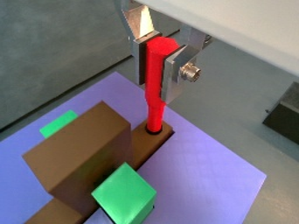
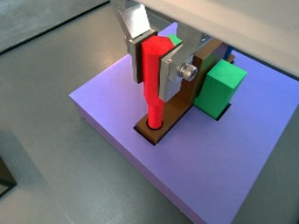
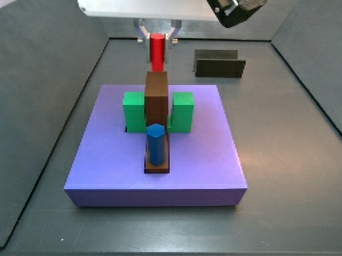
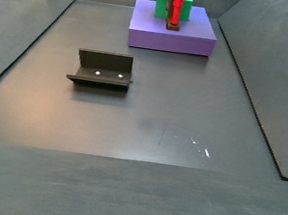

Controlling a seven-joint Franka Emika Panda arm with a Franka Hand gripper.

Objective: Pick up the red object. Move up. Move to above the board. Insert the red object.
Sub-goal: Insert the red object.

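Green blocks (image 1: 124,194) flank a brown board (image 1: 82,150) on the purple platform (image 2: 117,105); a blue peg (image 3: 155,143) stands at the board's near end in a side view. Well apart, the fixture (image 4: 102,69) sits on the floor. From above, the gripper (image 1: 158,61) clamps the red peg (image 1: 156,92) near its top, upright, its tip in the board's end hole.
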